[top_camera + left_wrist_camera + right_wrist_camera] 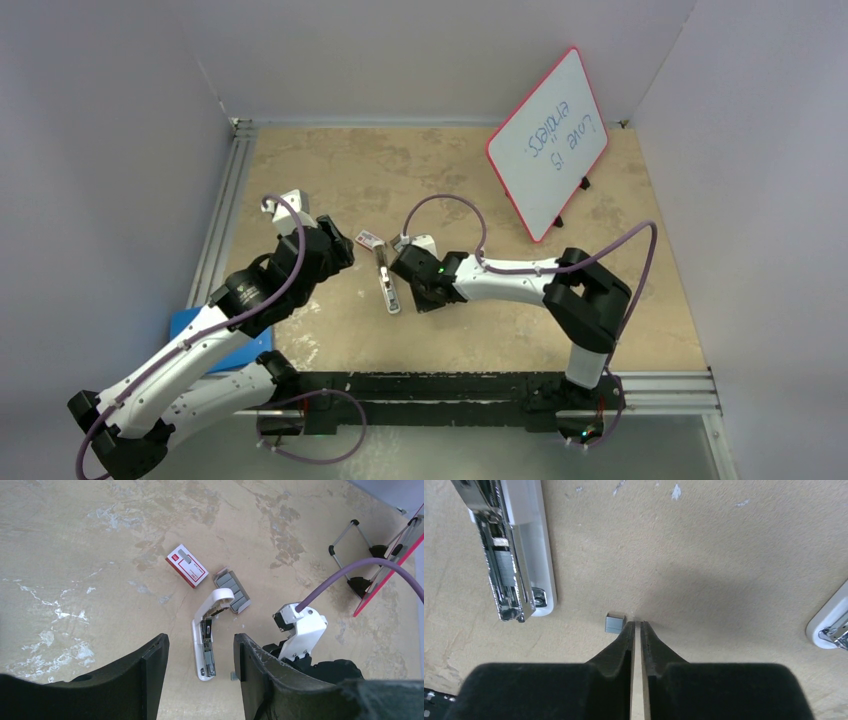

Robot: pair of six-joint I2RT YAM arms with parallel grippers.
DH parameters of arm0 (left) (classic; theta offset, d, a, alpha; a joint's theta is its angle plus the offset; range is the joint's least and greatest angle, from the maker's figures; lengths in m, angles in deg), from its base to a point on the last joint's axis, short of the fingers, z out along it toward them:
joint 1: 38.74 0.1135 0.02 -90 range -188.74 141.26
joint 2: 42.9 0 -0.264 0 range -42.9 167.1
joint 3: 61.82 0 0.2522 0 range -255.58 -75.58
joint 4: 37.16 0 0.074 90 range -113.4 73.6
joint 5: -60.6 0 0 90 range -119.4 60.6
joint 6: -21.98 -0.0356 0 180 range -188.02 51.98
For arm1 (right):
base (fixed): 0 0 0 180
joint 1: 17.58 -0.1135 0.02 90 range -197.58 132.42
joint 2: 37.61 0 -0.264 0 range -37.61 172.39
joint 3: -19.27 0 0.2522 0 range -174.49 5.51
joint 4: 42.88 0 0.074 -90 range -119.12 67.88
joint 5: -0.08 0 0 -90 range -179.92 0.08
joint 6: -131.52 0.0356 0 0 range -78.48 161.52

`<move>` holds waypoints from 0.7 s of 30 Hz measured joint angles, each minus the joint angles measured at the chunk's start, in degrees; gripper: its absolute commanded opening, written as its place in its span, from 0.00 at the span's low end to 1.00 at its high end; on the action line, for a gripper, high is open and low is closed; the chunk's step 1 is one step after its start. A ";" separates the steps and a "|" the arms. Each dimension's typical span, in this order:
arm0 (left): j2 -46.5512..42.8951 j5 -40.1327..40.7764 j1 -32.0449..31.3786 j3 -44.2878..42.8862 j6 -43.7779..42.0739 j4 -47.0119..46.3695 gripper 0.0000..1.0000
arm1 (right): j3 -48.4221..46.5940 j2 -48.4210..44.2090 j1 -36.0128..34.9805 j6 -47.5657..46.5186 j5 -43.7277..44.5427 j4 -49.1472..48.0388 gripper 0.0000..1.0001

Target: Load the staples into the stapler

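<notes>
The stapler (206, 647) lies opened on the table, its white lid hinged up and its metal magazine (506, 565) bare. In the top view the stapler (388, 288) sits between the two arms. The staples (233, 590) are grey strips in a small tray beside the red-and-white sleeve (186, 565). A short loose staple strip (615, 622) rests on the table just left of my right gripper (638, 625), which is shut with nothing between its fingers. My left gripper (200, 647) hangs part open, high up to the left of the stapler's far end, apart from it.
A red-framed whiteboard (548, 140) stands on its easel at the back right. A blue pad (212, 335) lies under the left arm. A white rounded piece (830, 621) shows at the right edge of the right wrist view. Walls close in three sides.
</notes>
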 measured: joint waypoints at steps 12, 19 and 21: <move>-0.07 0.00 0.00 -0.02 0.00 0.00 0.51 | -1.95 -0.02 0.00 3.21 0.87 -0.13 0.37; -0.07 0.00 0.00 -0.02 0.02 0.00 0.50 | -3.23 0.39 -0.59 3.13 0.68 -0.13 0.36; -0.07 0.00 0.00 -0.02 0.02 0.00 0.50 | -3.80 1.03 -0.81 3.10 0.66 -0.15 0.35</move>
